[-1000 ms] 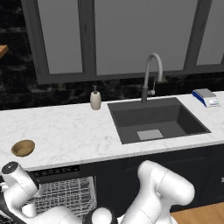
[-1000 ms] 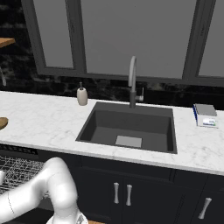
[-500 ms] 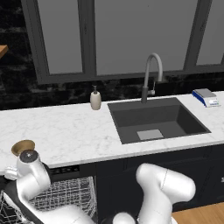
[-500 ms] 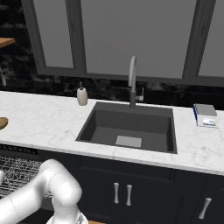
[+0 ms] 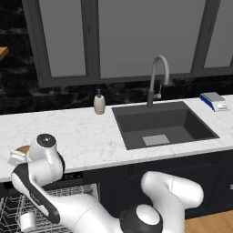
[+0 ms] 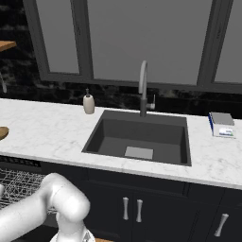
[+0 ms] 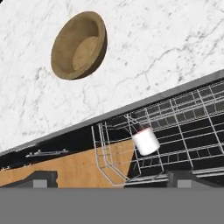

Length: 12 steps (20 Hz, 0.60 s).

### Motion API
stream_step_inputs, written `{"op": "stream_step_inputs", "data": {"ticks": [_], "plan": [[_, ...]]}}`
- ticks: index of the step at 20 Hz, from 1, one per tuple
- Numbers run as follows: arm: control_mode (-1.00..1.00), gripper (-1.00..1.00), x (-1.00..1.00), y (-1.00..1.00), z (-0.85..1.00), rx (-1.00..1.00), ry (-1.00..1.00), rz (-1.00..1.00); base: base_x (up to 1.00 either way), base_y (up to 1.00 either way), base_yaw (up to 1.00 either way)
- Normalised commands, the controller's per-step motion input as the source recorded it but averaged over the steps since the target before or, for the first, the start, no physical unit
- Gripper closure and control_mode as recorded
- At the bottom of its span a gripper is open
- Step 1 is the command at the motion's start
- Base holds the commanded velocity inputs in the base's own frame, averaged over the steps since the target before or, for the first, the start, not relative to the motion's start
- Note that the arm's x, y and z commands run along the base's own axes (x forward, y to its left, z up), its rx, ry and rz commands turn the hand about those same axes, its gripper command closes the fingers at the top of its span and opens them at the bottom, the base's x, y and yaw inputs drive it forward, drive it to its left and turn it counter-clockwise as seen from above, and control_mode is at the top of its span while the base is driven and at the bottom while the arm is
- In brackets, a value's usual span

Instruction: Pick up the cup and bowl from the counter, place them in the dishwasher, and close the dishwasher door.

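The arm has risen from the rack (image 7: 183,127), gripper (image 7: 111,179) spread and empty (cup (image 7: 145,141) apparently racked), toward the bowl (image 7: 78,45).

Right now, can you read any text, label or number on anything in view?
None readable.
Scale: pale patch on top, too blurred to tell if it is text.
Soap bottle: no label visible.
Cup, bowl: plain.

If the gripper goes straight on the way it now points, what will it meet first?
Probably the dishwasher's wire rack, near the cup lying in it. The open gripper aims around the counter edge; the bowl sits off the line. Depth is unclear.
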Motion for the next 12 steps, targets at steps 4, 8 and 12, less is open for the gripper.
{"op": "stream_step_inputs", "data": {"ticks": [4, 8, 12], "plan": [[-1.00, -1.00, 0.63, -0.19, 0.73, -0.01, 0.10, 0.01, 0.00, 0.00, 0.00], [-1.00, -1.00, 0.77, -0.15, 0.37, -0.14, 0.30, 0.00, 0.00, 0.00, 0.00], [-1.00, -1.00, 0.81, 0.00, 0.16, -0.21, 0.42, 0.00, 0.00, 0.00, 0.00]]}}
